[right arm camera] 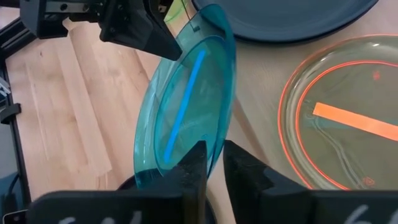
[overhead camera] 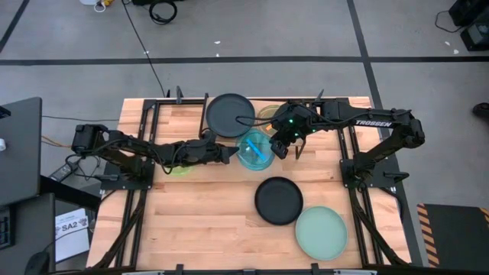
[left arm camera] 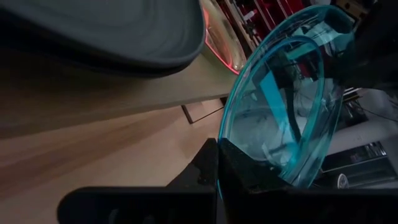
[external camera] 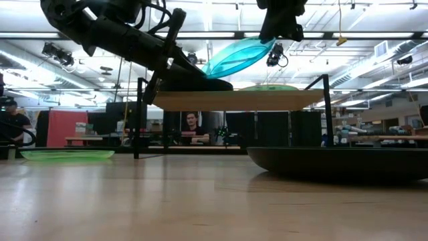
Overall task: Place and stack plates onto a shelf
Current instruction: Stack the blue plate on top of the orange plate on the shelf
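Note:
A translucent blue plate hangs tilted just in front of the shelf, held by my left gripper. My left gripper reaches in from the table's left and is shut on the plate's lower, left rim. My right gripper comes down from the right and is closing on the opposite, higher rim. On the shelf lie a black plate and a clear, pale yellow plate, each flat on its underside. My left gripper pinches the blue plate's rim between its two fingers, coming nearly level from the table's left. The plate is lifted clear and rises from this hold toward the right. My right gripper has the plate's opposite rim between its two fingers, slanting down from above and from the right. This is the plate's higher edge. The plate is clear of shelf and table.
A lime green plate lies on the table under my left arm. A second black plate and a pale mint plate lie at the near right. A person sits in the room beyond the table.

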`<move>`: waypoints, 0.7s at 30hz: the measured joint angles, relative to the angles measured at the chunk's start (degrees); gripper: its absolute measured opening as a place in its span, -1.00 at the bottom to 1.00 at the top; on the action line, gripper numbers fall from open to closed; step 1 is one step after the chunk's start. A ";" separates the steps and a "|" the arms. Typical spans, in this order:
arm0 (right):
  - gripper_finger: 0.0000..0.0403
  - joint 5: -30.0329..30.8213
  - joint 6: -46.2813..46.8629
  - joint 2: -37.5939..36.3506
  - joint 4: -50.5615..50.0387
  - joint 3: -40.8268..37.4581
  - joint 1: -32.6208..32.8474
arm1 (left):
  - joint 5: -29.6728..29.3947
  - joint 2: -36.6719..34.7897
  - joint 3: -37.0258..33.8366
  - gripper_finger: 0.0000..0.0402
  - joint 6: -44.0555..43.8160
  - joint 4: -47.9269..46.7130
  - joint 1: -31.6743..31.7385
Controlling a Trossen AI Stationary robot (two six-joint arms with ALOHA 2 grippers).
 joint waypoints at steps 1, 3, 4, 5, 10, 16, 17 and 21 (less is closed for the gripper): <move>-0.74 0.03 0.02 0.00 0.03 0.00 0.00 | 0.00 0.00 0.00 -0.98 -0.01 0.00 0.00; -0.79 0.18 0.02 0.00 0.23 0.00 0.00 | -0.02 0.00 0.00 -0.96 -0.02 -0.01 0.00; -0.82 0.24 0.04 0.00 0.27 0.00 0.00 | -0.02 0.00 0.00 -0.95 -0.02 -0.02 0.00; -0.84 0.26 0.04 0.00 0.32 0.00 0.00 | -0.02 0.00 0.00 -0.94 -0.02 -0.04 0.00; -0.93 0.86 -0.02 0.00 0.71 0.00 -0.04 | 0.44 0.00 0.00 -0.88 0.01 -0.04 -0.07; -0.95 1.27 -0.04 0.00 0.75 0.00 -0.04 | 0.40 0.00 0.00 -0.86 -0.02 0.01 -0.04; -0.95 1.27 -0.04 0.00 0.75 0.00 -0.04 | 0.39 0.00 0.00 -0.86 0.00 0.01 -0.04; -0.95 1.27 -0.05 0.02 0.75 0.00 -0.04 | 0.33 0.00 0.00 -0.85 1.41 0.03 -0.04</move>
